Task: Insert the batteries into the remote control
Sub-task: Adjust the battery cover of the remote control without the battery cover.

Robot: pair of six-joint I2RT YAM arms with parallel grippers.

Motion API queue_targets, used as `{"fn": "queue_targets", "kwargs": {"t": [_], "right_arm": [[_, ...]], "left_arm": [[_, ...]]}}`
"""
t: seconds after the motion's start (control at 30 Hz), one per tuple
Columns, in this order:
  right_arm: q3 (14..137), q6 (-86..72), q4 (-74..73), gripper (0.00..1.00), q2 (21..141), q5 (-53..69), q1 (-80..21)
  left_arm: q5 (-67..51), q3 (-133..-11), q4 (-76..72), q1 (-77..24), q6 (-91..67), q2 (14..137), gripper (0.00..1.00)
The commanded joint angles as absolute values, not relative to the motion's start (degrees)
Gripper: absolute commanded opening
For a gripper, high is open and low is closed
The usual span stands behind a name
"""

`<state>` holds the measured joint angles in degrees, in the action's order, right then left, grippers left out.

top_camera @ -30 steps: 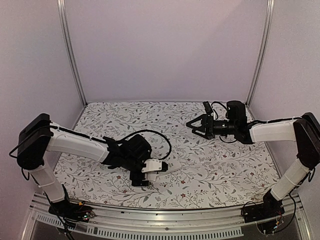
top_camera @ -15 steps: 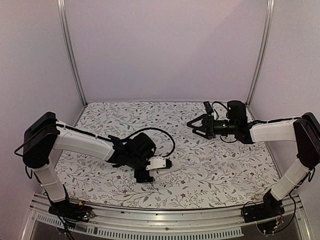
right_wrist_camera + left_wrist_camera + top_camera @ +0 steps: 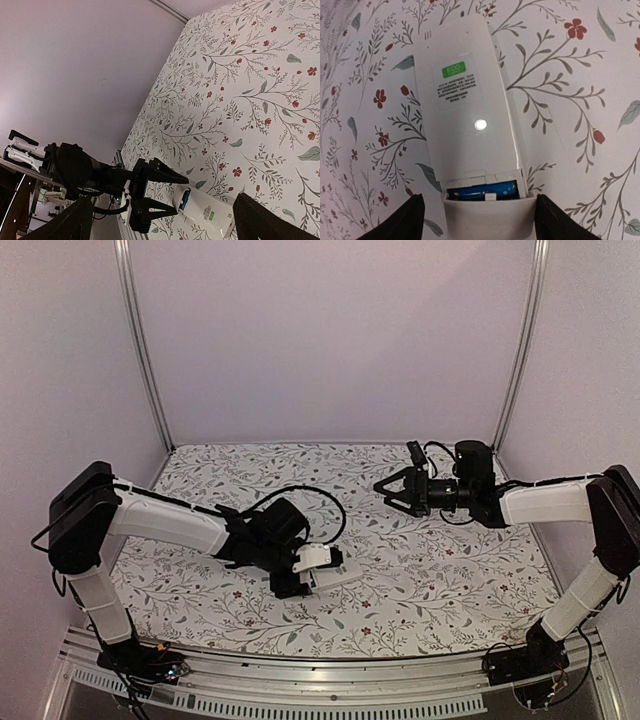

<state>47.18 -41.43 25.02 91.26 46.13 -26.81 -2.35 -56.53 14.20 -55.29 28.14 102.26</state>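
The remote control [image 3: 470,110] lies face down on the flowered tabletop, its white back with a green sticker upward. At its near end the back cover stands slid partly open, and a blue battery [image 3: 482,191] shows in the gap. My left gripper [image 3: 479,210] is open and straddles that end, its right finger close against the remote's side and its left finger a little apart. In the top view the remote [image 3: 345,570] sits just right of the left gripper [image 3: 316,576]. My right gripper [image 3: 385,490] hangs open and empty above the far right of the table, pointing left across the table.
The flowered tabletop [image 3: 440,570] spreads between both arms. Metal frame posts [image 3: 140,350] stand at the back corners, with plain walls behind. A perforated rail [image 3: 330,695] runs along the near edge by the arm bases.
My left arm has moved right, bringing its fingers around the remote's near end, and its jaws have narrowed. The right arm has not moved.
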Motion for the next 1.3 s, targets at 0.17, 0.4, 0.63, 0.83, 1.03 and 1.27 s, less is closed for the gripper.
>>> {"fn": "queue_targets", "kwargs": {"t": [0.17,0.4,0.63,0.83,1.03,1.27], "right_arm": [[46.23,-42.19,27.00,0.99,92.72,47.20,-26.37],[46.07,-42.88,26.92,0.97,93.16,47.07,-26.34],[46.79,-42.67,23.33,0.80,93.34,46.81,-27.95],[51.59,-38.32,15.66,0.60,94.92,47.06,-32.13],[57.43,-35.11,8.81,0.41,98.47,47.16,-37.72],[62.87,-34.72,6.14,0.22,105.13,48.42,-43.64]], "left_arm": [[-4.86,-56.61,11.11,-54.05,24.85,100.21,0.83],[-6.72,-55.40,9.01,-53.27,19.94,95.26,0.90],[-0.98,-47.33,-1.24,-52.50,-1.69,83.43,1.00],[7.03,-39.13,-3.98,-51.22,-30.21,73.64,1.00],[5.92,-27.54,-9.60,-50.00,-47.80,67.22,0.71],[8.58,-23.54,-7.87,-51.13,-53.33,67.84,0.54]]}}
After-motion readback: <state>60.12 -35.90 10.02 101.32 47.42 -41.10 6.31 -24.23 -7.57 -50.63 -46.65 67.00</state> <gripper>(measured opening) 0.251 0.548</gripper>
